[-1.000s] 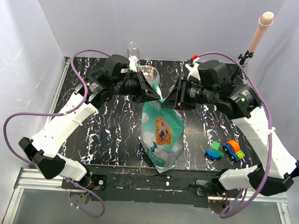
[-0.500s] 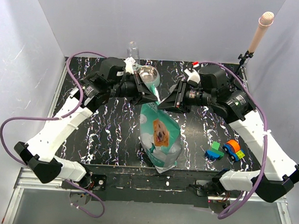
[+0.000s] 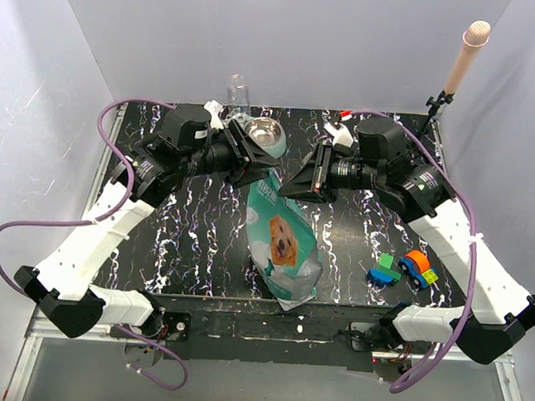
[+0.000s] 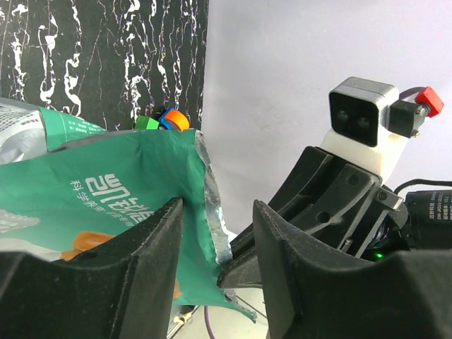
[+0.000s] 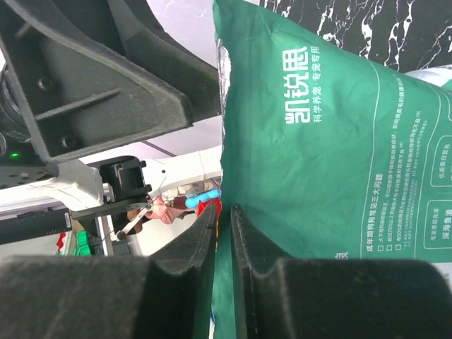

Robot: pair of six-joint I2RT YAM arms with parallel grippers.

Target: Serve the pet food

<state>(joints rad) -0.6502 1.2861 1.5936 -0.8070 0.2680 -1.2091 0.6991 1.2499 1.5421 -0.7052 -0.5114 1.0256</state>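
Hidden or unclear: the pet food bag (image 3: 283, 242) shows only its outside, so the kibble inside cannot be seen. The bag's lower end runs past the near table edge. My left wrist covers part of the mint-green bowl holder (image 3: 276, 152), and one steel bowl (image 3: 263, 125) shows. In the right wrist view the space beyond my fingers is a blur of arm parts and clutter.

Surface and room: a black table (image 3: 201, 242) with white marble veining, closed in by plain white walls on three sides. A clear jar (image 3: 239, 91) stands at the far edge. A pink-tipped microphone (image 3: 467, 51) rises on a stand at the far right corner. Small toy cars (image 3: 404, 268), orange, blue and green, sit near my right arm.

Containers: the steel bowl's inside shows bright metal. The teal-and-white bag, with a golden retriever printed on it, lies along the middle of the table, its top raised between my two claws.

Claws: my left claw (image 4: 217, 226) stands apart, and the bag's torn silver-lined top edge (image 4: 208, 205) sits loose in the gap. My right claw (image 5: 224, 219) is pinched narrow on the bag's green top edge (image 5: 339, 141).
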